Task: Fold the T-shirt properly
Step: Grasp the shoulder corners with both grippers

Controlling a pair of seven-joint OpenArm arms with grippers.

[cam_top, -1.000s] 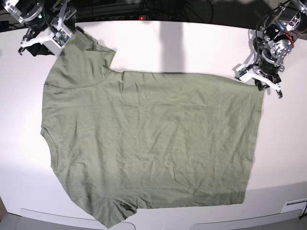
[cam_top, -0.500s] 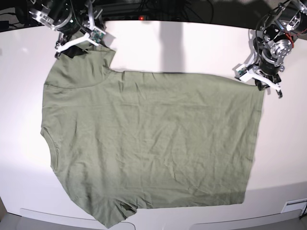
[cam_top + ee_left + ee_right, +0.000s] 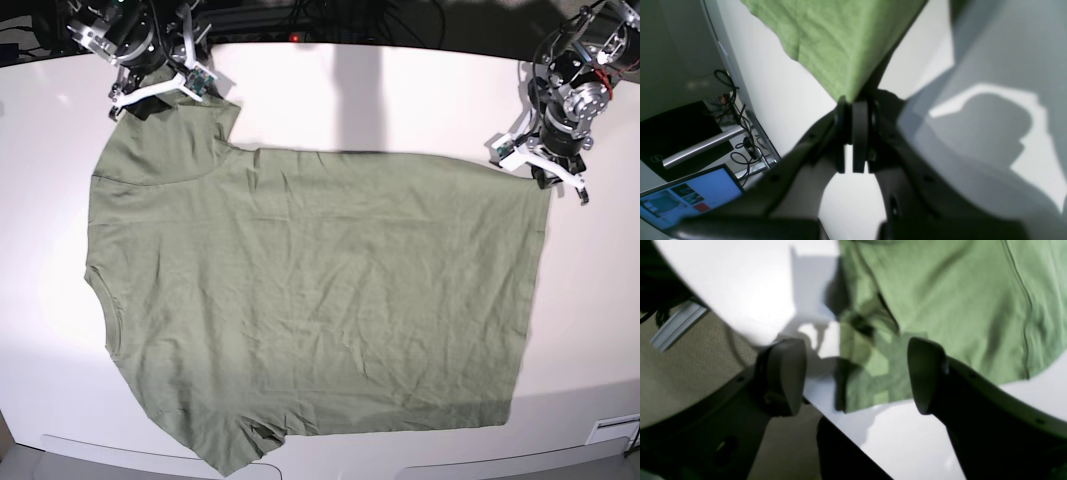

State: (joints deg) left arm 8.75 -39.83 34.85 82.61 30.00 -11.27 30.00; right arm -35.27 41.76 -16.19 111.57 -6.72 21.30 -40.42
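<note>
The olive-green T-shirt lies spread flat on the white table, collar to the left and hem to the right. My left gripper sits at the hem's far right corner. In the left wrist view its jaws are shut on that corner of the T-shirt, which is pulled into a point. My right gripper hovers over the far sleeve at the upper left. In the right wrist view it stands wide open, with the sleeve edge below and between its fingers.
The table's far edge runs close behind both arms, with dark cables beyond it and a lit screen past another edge. Carpeted floor shows past the table edge by the right gripper. The near table edge lies just below the shirt's near sleeve.
My right arm has swung to the right from the table's far left corner to above the far sleeve, staying open. The left arm and the shirt have not moved.
</note>
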